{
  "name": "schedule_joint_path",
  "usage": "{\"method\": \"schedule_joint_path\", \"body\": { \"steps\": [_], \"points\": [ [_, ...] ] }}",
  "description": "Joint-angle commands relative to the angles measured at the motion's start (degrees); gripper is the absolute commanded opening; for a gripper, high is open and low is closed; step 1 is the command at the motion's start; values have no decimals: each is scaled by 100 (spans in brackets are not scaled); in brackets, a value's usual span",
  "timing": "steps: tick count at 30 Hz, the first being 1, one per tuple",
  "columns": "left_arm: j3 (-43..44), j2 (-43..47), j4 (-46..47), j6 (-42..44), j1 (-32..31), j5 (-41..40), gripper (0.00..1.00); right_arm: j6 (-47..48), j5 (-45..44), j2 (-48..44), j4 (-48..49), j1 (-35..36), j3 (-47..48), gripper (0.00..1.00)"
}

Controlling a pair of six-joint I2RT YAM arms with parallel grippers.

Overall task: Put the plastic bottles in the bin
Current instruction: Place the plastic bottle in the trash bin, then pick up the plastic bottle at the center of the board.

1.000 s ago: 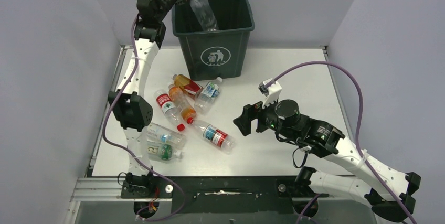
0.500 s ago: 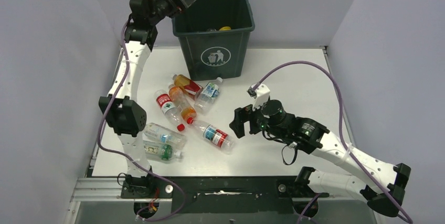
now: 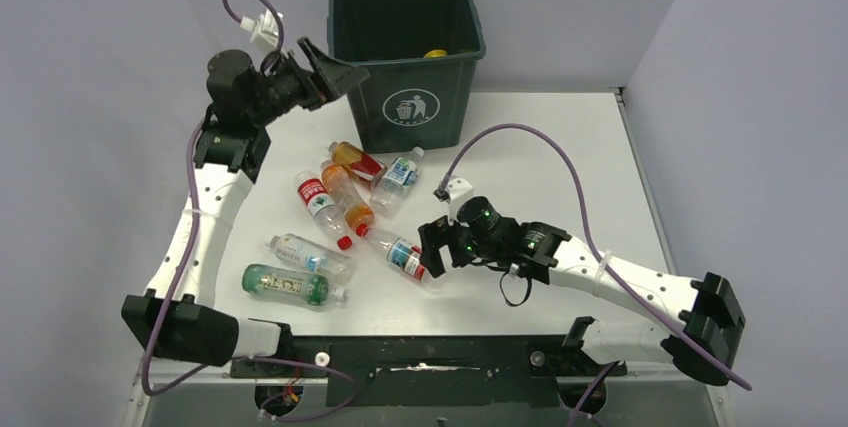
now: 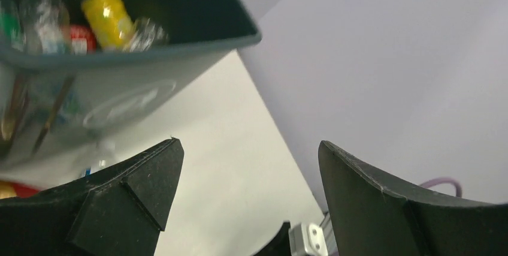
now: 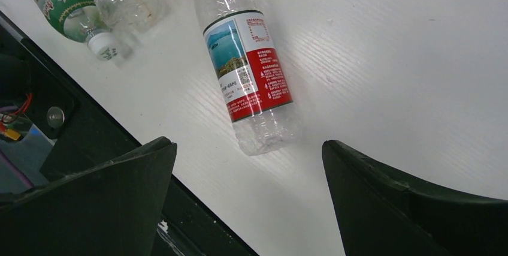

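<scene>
Green plastic, tall and tapered, the bin [image 3: 410, 112] stands at the far edge of the table [image 3: 560, 147], with its white symbol facing the arms. Several bottles [image 4: 108, 11] already lie inside it. The left wrist view shows a yellow one, a red label and some clear plastic on the bin's floor.

Seven more bottles lie on their sides on the table in front of the bin. Nearest its front wall are an orange-label bottle [image 3: 352, 159] and a blue-label bottle [image 3: 398, 175], side by side. A little farther from the bin lie an orange-filled bottle [image 3: 347, 197] and a red-capped bottle [image 3: 320, 205]. Farther still is the red-label bottle [image 3: 405, 255], and farthest from the bin, toward its left, are a clear bottle [image 3: 310, 255] and a green-label bottle [image 3: 285, 285].

The left gripper [image 3: 335, 67] hangs in the air just beside the bin's front left corner, above the rim. Its jaws are spread apart with nothing between them.

The right gripper [image 3: 437, 242] sits low over the table, well in front of the bin. Its jaws are wide open and it holds nothing. The base of the red-label bottle lies just ahead of the gap between them, and neither finger can be seen touching it.
</scene>
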State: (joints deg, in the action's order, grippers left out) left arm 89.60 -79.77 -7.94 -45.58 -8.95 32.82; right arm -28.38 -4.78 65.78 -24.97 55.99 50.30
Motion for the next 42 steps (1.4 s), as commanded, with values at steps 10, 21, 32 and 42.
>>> {"method": "schedule_joint_path", "body": {
  "steps": [10,21,32,42],
  "points": [
    [-3117,1853,-722,328,-285,11,84,521,397,1521,861,171,118,98],
    [-3802,1960,-702,184,-1654,-961,84,487,101,2343,933,296,71,96],
    [-3811,1853,-602,100,-1914,-1142,84,265,-60,1804,1085,303,-442,66],
    [-3789,1687,-555,60,-2088,-1155,84,-223,-327,481,721,351,-963,57]
  ]
}}
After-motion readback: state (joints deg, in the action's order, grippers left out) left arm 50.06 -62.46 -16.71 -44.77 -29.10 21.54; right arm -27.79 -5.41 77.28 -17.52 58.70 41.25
